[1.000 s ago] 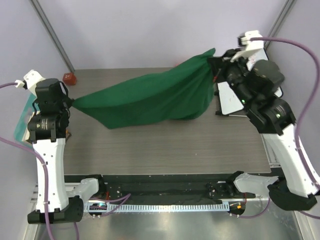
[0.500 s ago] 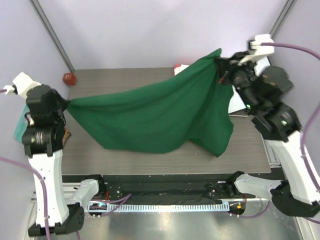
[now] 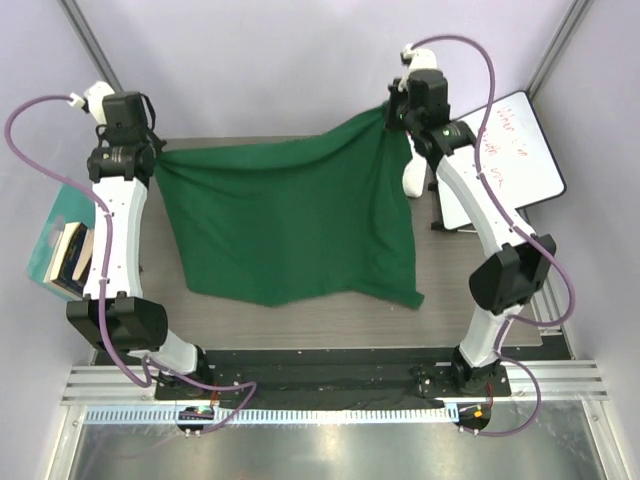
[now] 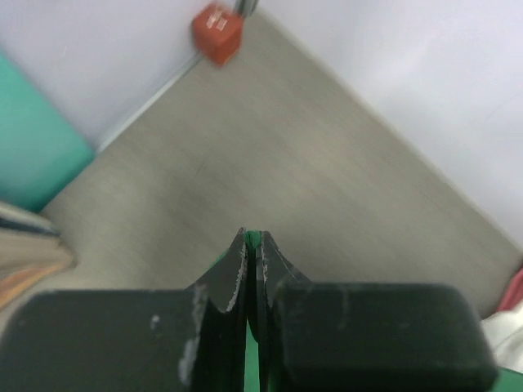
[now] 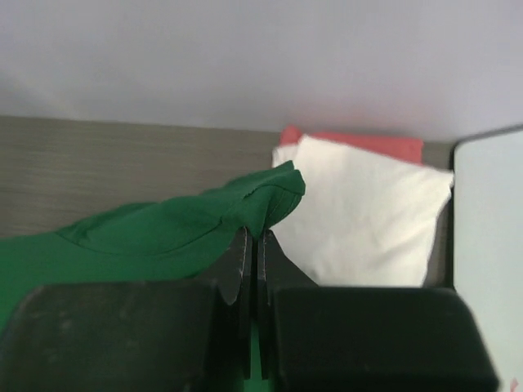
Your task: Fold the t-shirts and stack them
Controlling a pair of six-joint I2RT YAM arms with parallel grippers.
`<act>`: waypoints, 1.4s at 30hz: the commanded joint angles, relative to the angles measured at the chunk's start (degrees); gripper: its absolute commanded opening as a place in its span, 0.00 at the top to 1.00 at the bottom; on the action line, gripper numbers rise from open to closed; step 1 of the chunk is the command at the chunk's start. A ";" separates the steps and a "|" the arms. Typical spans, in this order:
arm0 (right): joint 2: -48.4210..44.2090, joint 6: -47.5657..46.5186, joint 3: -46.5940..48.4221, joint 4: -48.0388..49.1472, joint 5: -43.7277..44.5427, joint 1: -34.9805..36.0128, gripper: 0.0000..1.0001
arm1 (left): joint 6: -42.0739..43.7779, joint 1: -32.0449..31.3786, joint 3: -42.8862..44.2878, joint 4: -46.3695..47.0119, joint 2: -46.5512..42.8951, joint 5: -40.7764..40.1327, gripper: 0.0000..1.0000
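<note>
The dark green t-shirt (image 3: pixel 290 225) hangs spread out like a sheet between both arms, its lower edge resting on the table. My left gripper (image 3: pixel 152 158) is shut on its upper left corner; a sliver of green cloth (image 4: pixel 252 238) shows between the jaws. My right gripper (image 3: pixel 392 115) is shut on the upper right corner, where the green t-shirt (image 5: pixel 188 224) bunches over the fingertips. A folded cream-white t-shirt (image 5: pixel 368 216) lies at the back right on a red-pink cloth (image 5: pixel 368 145); from above only part of the cream-white t-shirt (image 3: pixel 415 178) shows past the green one.
A whiteboard (image 3: pixel 510 160) with red writing lies at the right edge of the table (image 3: pixel 300 320). A small red block (image 4: pixel 217 31) sits in the far left corner. A teal holder with books (image 3: pixel 62 245) stands off the table's left side.
Both arms have swung toward the back, bringing the green t-shirt from a drooping drape into a wide, taut spread. Both grips have held.
</note>
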 commanded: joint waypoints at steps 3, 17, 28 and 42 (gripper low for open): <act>8.24 2.85 33.80 -0.27 -5.35 -2.56 0.99 | 1.51 0.74 17.02 1.82 3.17 0.76 1.00; -8.30 4.87 13.04 1.21 -9.64 -4.32 0.99 | 1.42 0.74 13.40 -1.19 -6.39 7.26 1.00; -36.36 12.06 -41.94 8.42 -13.17 -4.32 0.99 | -2.53 0.65 -23.79 -1.09 -22.83 9.55 1.00; -43.32 22.70 -62.26 -6.51 -18.44 -4.32 0.99 | -1.48 0.65 -30.41 -12.26 -22.94 0.59 1.00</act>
